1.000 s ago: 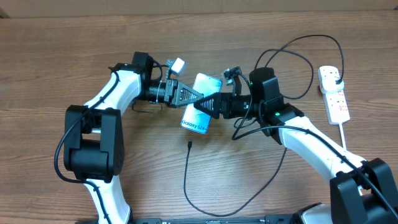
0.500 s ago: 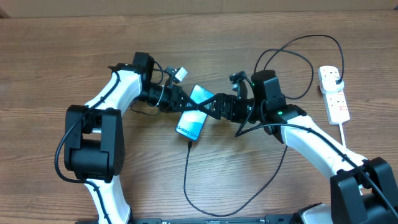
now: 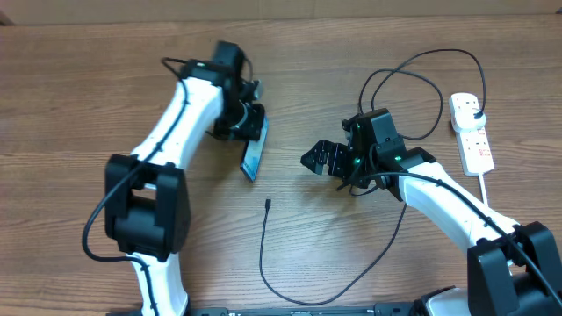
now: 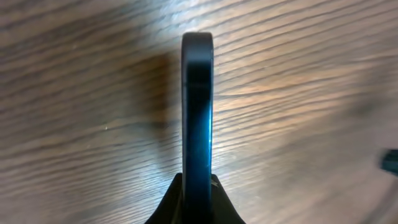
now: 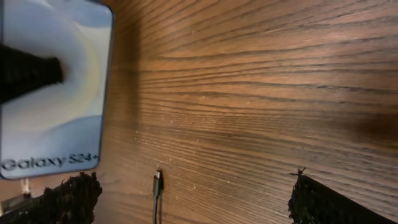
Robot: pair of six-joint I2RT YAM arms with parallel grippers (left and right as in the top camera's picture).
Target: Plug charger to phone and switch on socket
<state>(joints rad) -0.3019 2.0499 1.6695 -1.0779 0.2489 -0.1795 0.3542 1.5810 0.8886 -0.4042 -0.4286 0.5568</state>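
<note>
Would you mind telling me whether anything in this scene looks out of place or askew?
Yes: the phone is not lying flat; the left claw pinches it on edge, so the overhead view shows its screen steeply tilted. The charger connector lies loose, unplugged.

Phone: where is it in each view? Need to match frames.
Overhead: phone left of centre, nearly edge-on.
Left wrist: phone dead centre, edge-on.
Right wrist: phone upper left, screen facing the camera.
Shared landmark: charger tip, just below the phone in overhead and right wrist; absent from left wrist.
</note>
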